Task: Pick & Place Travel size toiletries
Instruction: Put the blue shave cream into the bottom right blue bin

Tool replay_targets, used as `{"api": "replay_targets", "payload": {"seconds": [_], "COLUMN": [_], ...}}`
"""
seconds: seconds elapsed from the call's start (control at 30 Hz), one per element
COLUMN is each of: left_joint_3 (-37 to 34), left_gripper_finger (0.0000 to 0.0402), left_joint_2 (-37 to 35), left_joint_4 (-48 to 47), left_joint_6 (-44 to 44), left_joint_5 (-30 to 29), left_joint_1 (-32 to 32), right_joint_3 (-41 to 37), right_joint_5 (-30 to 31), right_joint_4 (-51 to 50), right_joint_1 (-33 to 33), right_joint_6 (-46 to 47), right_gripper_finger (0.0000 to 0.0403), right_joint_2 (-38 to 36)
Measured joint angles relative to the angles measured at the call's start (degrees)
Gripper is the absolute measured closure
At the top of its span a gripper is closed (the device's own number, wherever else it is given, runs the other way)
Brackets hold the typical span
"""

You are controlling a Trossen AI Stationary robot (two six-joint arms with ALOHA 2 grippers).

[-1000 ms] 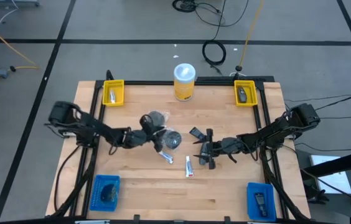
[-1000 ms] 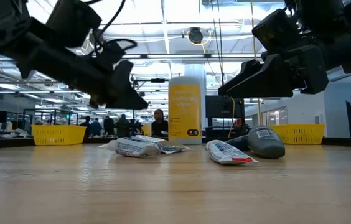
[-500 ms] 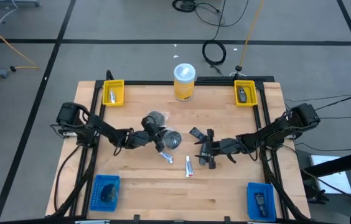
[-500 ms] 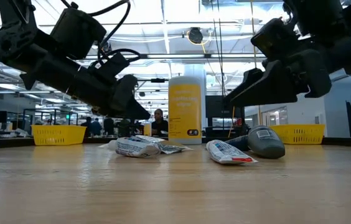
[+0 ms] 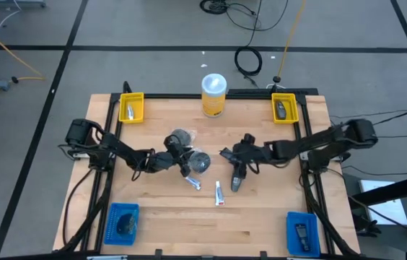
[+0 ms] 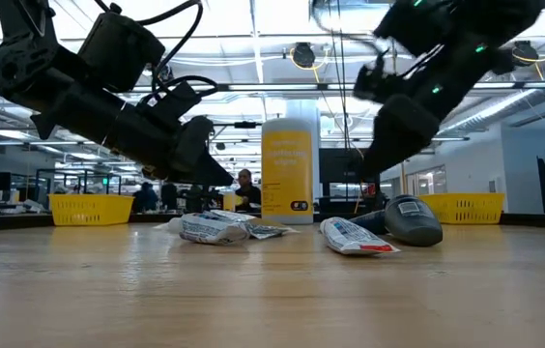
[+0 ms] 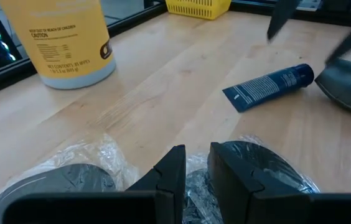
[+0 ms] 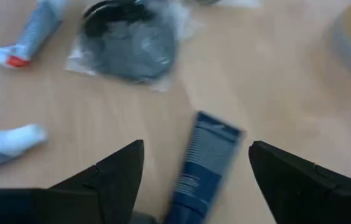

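Note:
Two dark discs in clear wrappers (image 5: 180, 136) (image 5: 200, 162) lie flat near the table's middle. My left gripper (image 5: 173, 154) (image 7: 196, 169) hangs part open just above the gap between them, clear of the table in the low view (image 6: 213, 169). Two small white tubes (image 5: 193, 180) (image 5: 219, 193), a dark blue tube (image 5: 226, 154) (image 8: 203, 162) and a dark grey oblong piece (image 5: 236, 180) (image 6: 413, 218) lie flat on the wood. My right gripper (image 5: 242, 150) (image 8: 194, 186) is wide open and raised, its fingers on either side of the blue tube without touching it.
A big yellow canister with a white lid (image 5: 213, 94) stands at the far edge. Yellow bins (image 5: 131, 108) (image 5: 284, 108) sit at the far corners and blue bins (image 5: 123, 220) (image 5: 302, 231) at the near corners, each with something inside. Bare wood lies along the near edge.
My right gripper has swung quickly from over the grey oblong piece toward the far edge and now hangs over the blue tube; the grey piece lies uncovered where it was. My left gripper dropped a little toward the wrapped discs, then kept still.

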Motion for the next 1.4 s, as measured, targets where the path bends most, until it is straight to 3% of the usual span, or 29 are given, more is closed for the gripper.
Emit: {"api": "replay_targets", "payload": {"seconds": [0.23,0.57,0.77,1.17,1.3,1.4], "left_joint_3": [0.02,0.04,0.04,0.04,0.04,0.04], "left_gripper_finger": [0.0327,0.0327,0.0327,0.0327,0.0327,0.0327], "left_joint_2": [-0.02,-0.04,-0.04,-0.04,-0.04,-0.04], "left_joint_4": [-0.27,-1.06,-0.97,0.46,1.33,2.08], "left_joint_6": [0.01,0.04,-0.11,1.22,4.22,5.98], "left_joint_5": [0.00,1.13,2.98,9.03,9.02,9.01], "left_joint_1": [0.00,0.00,-0.02,-0.17,-0.17,-0.06], "right_joint_3": [6.88,20.34,21.30,21.16,21.27,21.10], "right_joint_5": [-2.35,-2.88,-4.09,-3.98,-5.65,-7.06], "right_joint_4": [-4.88,-20.19,-22.97,-28.81,-32.77,-36.69], "right_joint_1": [-4.54,-6.76,-7.90,-9.82,-9.85,-10.42], "right_joint_6": [1.70,-2.52,-3.26,0.49,0.35,0.36], "right_gripper_finger": [0.0088,0.0155,0.0218,0.0343,0.0359,0.0342], "right_joint_2": [9.72,21.57,21.05,10.59,8.21,8.20]}}
